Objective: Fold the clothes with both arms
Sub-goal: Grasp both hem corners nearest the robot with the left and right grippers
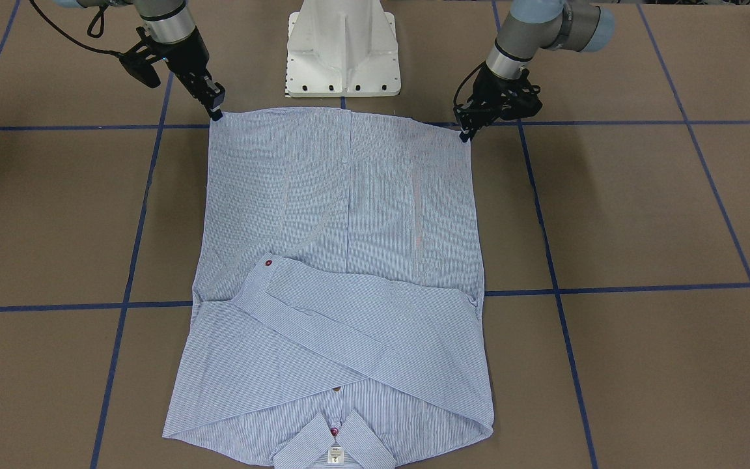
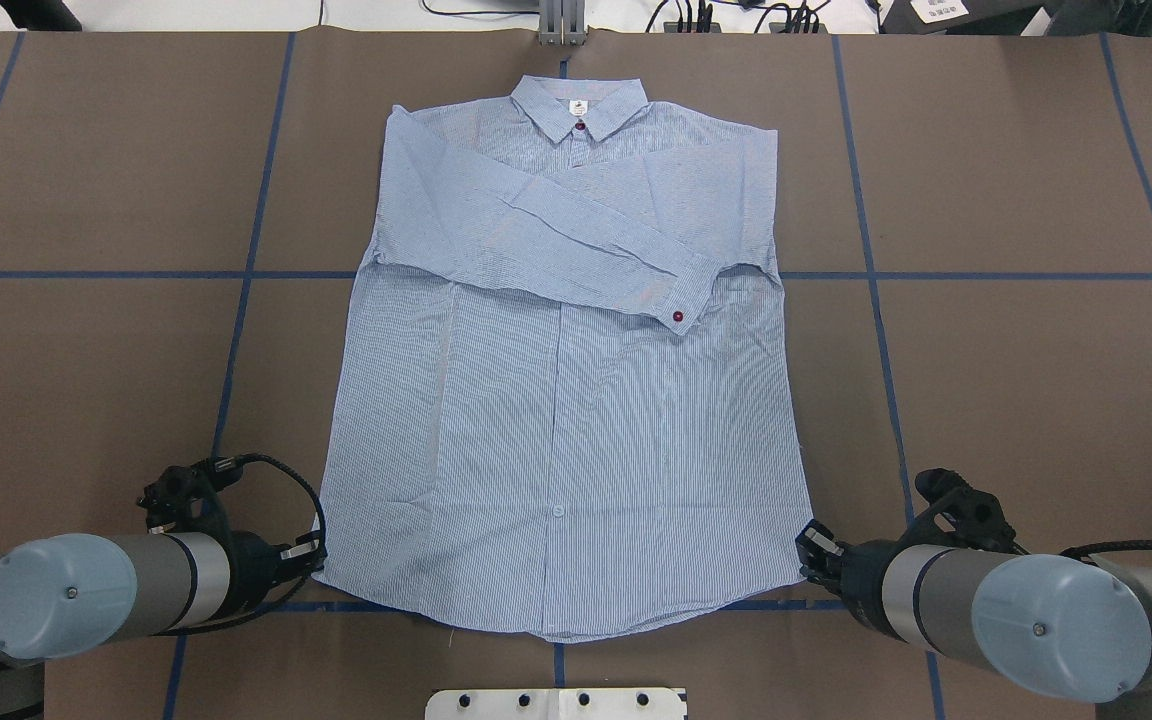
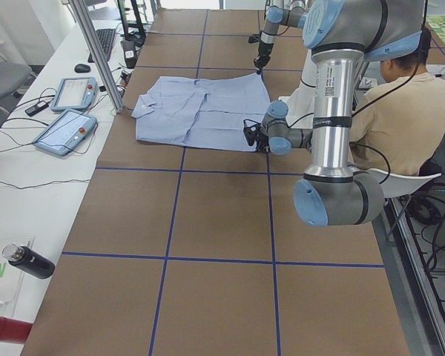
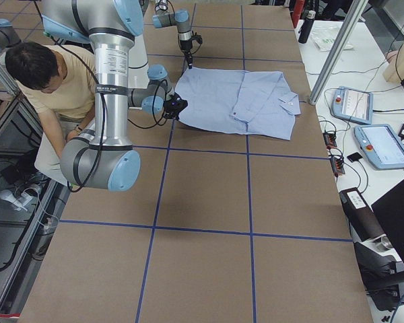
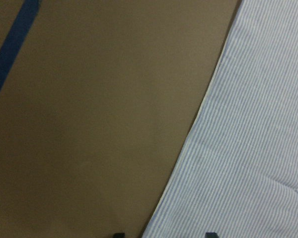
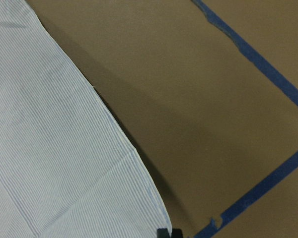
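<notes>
The light blue striped shirt (image 1: 349, 215) (image 2: 566, 420) lies flat, front up, collar (image 2: 579, 105) far from the robot, sleeves folded across the chest. My left gripper (image 2: 314, 562) (image 1: 465, 133) is at the near hem corner. In the left wrist view its fingertips (image 5: 118, 234) stand apart, with the shirt's edge (image 5: 188, 148) between them. My right gripper (image 2: 808, 545) (image 1: 217, 111) is at the other hem corner. In the right wrist view its tips (image 6: 169, 233) are together on the corner of the cloth (image 6: 49, 148), which is slightly raised.
The white pedestal base (image 1: 342, 52) stands just behind the hem. Blue tape lines (image 2: 236, 330) cross the brown table. A seated person (image 3: 386, 111) is beside the robot. Two teach pendants (image 3: 67, 130) and a metal post (image 3: 96, 52) are on the far side of the shirt.
</notes>
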Robot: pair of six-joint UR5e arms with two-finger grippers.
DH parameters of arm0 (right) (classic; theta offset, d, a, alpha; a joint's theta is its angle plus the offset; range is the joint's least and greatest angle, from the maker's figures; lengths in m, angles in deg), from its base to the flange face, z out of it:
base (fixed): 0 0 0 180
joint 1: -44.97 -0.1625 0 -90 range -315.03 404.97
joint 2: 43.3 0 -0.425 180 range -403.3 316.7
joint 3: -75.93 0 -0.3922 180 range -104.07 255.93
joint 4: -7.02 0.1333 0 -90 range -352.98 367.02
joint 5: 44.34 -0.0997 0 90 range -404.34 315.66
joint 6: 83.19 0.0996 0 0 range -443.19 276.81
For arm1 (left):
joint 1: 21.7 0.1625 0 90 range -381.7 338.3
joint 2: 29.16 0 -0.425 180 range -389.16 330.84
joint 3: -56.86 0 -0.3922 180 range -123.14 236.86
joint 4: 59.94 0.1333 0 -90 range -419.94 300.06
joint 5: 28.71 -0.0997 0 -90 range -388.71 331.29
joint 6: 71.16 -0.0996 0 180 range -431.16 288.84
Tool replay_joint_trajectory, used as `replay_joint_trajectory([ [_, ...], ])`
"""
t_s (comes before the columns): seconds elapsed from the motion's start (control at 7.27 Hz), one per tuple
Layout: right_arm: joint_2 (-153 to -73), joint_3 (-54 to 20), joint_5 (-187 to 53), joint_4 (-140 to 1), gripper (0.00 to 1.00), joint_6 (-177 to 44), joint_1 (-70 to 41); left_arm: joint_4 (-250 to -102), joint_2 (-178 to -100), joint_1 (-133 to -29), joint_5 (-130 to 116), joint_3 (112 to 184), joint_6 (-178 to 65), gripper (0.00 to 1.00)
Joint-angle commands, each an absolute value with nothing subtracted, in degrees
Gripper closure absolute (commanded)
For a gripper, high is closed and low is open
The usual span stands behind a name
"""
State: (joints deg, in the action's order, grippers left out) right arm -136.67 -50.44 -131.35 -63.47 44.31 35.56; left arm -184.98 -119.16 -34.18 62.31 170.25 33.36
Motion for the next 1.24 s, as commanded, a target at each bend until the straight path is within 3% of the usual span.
replay_joint_trajectory([
  [0.0,-136.6,-50.5,-131.3,-63.5,1.0,44.3,35.6,-185.1,-119.0,-34.3,62.6,172.6,35.7,1.0],
  [0.28,-137.1,-54.2,-132.5,-63.9,1.0,44.3,35.4,-185.2,-113.4,-34.4,64.8,182.7,37.7,1.0],
  [0.55,-143.6,-62.2,-135.5,-63.9,1.0,44.3,35.0,-185.2,-109.8,-34.5,69.4,191.9,40.7,1.0],
  [0.96,-141.7,-61.9,-142.9,-66.2,1.0,43.9,25.8,-185.1,-111.7,-40.8,76.0,193.4,39.4,1.0],
  [1.1,-134.0,-58.7,-145.6,-71.5,1.0,39.9,19.9,-184.8,-115.2,-46.2,76.0,191.3,35.5,1.0],
])
